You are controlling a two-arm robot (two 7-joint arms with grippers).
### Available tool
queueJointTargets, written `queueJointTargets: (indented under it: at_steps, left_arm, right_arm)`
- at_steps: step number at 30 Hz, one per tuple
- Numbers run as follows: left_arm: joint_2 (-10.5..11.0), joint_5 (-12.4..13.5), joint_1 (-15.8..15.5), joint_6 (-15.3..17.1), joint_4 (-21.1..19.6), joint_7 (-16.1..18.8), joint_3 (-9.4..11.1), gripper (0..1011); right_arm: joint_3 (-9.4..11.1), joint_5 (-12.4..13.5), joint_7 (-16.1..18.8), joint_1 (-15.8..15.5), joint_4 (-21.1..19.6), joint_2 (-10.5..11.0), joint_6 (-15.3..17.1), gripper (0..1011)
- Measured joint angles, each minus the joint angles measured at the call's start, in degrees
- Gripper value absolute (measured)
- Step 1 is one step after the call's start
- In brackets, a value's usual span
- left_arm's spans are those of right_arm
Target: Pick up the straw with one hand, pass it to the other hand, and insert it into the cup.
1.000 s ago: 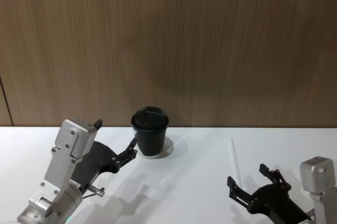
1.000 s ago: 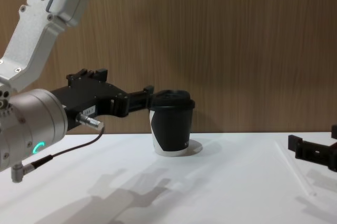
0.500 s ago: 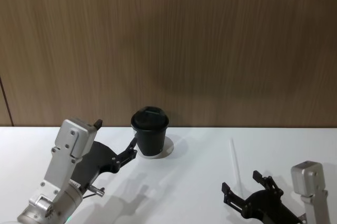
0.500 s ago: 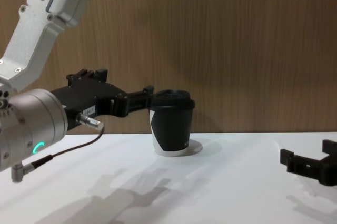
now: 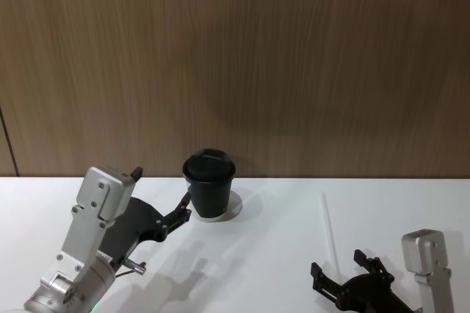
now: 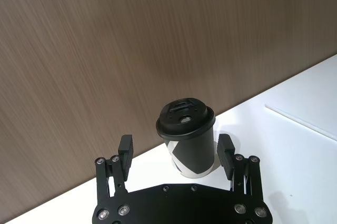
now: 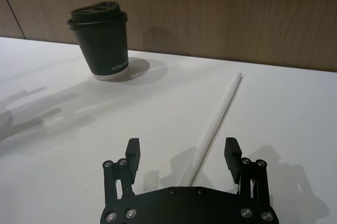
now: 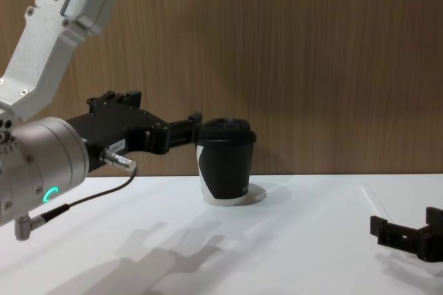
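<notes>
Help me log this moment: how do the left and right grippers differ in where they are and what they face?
The left gripper is raised beside the cup, at lid height; the right gripper sits low over the table. The left gripper faces the cup; the right gripper lines up along the straw. Both are open and hold nothing.

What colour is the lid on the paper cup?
Black. The lid shows best in the left wrist view.

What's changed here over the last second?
The right gripper sank toward the table and edged slightly left, open above the near end of the straw, nothing grasped. The left gripper, open near the cup, stayed put, as did cup and straw.
</notes>
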Motion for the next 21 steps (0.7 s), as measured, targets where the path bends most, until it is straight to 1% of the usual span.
queueJointTargets:
  at_steps: [9,21]
  left_arm:
    - [0.00,0.00,0.00,0.00,0.00,0.00,0.00,1002]
    - [0.00,0.00,0.00,0.00,0.00,0.00,0.00,1001]
  right_arm:
    - [0.12,-0.29,-0.46,0.41,0.67,-0.71,1.41,1001]
    - [-0.18,-1.62,-0.66,1.75,1.87,-1.38,2.90,1001]
